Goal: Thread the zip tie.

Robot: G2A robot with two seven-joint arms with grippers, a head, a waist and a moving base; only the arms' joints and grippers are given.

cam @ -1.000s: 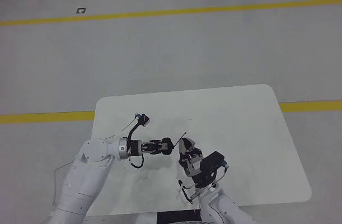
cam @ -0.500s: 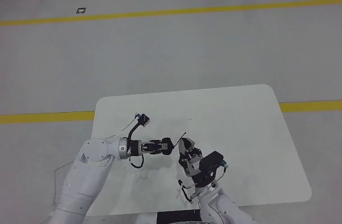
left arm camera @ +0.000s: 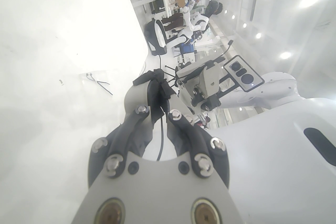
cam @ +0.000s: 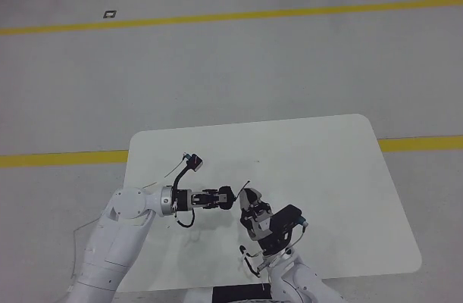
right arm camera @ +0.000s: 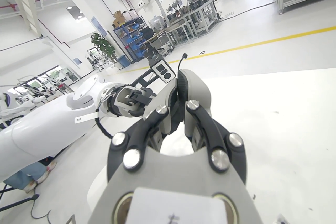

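Pinching zip tie (left arm camera: 161, 141) in L gripper (left arm camera: 157, 83), fingers closed on strap, tail trailing back twd wrist. R gripper (right arm camera: 181, 80) also closed on strap, head end poking up past tips. Both tip-to-tip over table (cam: 330, 151), abt midway front to back, left of mid. Tail not thru head yet AFAICT; threading + cinching left.

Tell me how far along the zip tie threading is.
Done: the zip tie is off the table, pinched in the right gripper with its head end poking out beyond the fingers. In hand: the left gripper, tip to tip with the right, is shut on a black strap, probably the same tie's tail. Left: no closed loop shows, so the tail apparently isn't through the head yet.
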